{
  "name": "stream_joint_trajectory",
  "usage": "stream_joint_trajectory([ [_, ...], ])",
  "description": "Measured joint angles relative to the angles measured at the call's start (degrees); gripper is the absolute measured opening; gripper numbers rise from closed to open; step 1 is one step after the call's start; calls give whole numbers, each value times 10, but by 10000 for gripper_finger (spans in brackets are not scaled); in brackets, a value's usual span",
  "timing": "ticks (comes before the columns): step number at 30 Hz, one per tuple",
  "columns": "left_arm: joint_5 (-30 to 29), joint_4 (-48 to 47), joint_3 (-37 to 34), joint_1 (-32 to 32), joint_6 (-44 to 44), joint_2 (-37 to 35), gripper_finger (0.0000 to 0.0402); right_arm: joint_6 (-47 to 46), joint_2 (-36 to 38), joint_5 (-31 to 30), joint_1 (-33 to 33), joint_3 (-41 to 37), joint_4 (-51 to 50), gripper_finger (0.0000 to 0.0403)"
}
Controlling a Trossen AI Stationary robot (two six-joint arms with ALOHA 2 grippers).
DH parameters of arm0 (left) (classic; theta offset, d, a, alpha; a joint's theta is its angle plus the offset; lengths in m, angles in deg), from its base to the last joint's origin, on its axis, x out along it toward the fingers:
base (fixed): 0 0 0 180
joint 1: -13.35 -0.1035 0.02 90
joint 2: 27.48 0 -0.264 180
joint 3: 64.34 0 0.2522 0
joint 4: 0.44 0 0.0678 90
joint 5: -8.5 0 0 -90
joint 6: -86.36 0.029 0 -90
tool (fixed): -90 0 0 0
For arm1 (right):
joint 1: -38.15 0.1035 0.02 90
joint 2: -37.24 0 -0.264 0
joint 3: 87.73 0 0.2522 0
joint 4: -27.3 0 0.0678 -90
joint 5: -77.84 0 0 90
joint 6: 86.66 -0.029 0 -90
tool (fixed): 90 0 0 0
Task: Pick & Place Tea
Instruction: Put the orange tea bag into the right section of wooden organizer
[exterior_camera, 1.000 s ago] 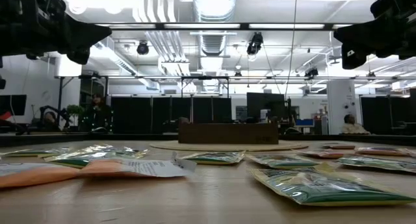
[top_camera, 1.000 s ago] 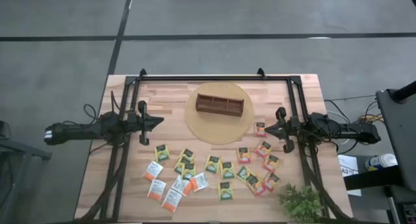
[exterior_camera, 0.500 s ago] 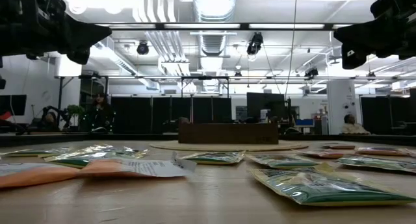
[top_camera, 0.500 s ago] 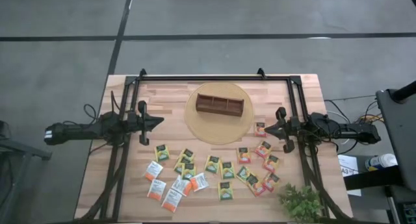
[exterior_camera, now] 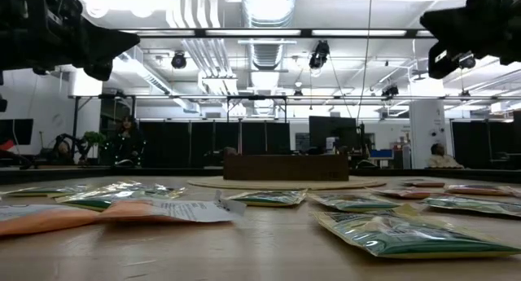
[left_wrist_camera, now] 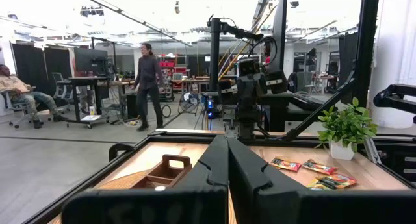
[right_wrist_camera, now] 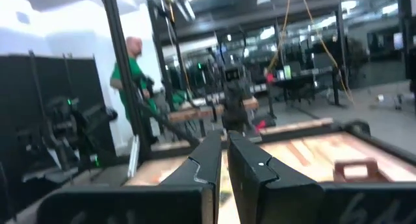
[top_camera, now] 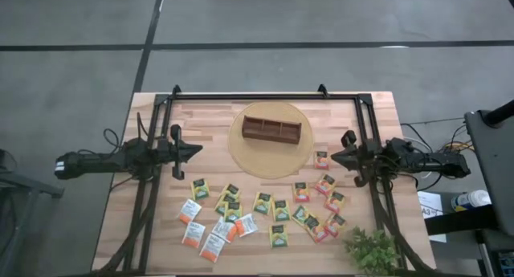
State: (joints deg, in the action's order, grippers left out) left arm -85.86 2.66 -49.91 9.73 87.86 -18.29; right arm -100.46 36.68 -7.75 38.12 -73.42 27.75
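Observation:
Several flat tea packets, white-and-orange, green and orange-red, lie scattered on the near half of the wooden table; the low view shows them lying flat. A brown three-compartment tray sits on a round wooden plate toward the far middle. My left gripper hovers shut at the table's left side, pointing level toward the right. My right gripper hovers shut at the right side, pointing toward the left and tilted slightly up, above an orange packet. Neither touches anything.
A black frame runs along the table's far edge and down both sides. A small potted plant stands at the near right corner. People show in the room beyond the table.
My right gripper has tipped its fingers upward and rolled a little, rising slightly at the table's right side; it stays shut. The tea packets and the tray lie as before.

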Motion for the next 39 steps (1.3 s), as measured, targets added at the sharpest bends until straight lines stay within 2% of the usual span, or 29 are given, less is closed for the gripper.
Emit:
stream_joint_trajectory([
  [4,0,0,0,0,0,0,0,-2,0,-18,0,0,54,27],
  [13,0,0,0,0,0,0,0,-3,0,-172,0,0,176,27],
  [17,0,0,0,0,0,0,0,-46,0,-223,0,0,210,27],
  [26,0,0,0,0,0,0,0,-91,0,-226,0,28,261,27],
  [33,0,0,0,0,0,0,0,-19,-7,-226,0,138,200,27],
  [39,0,0,0,0,0,0,0,32,-58,-226,0,254,124,27],
])
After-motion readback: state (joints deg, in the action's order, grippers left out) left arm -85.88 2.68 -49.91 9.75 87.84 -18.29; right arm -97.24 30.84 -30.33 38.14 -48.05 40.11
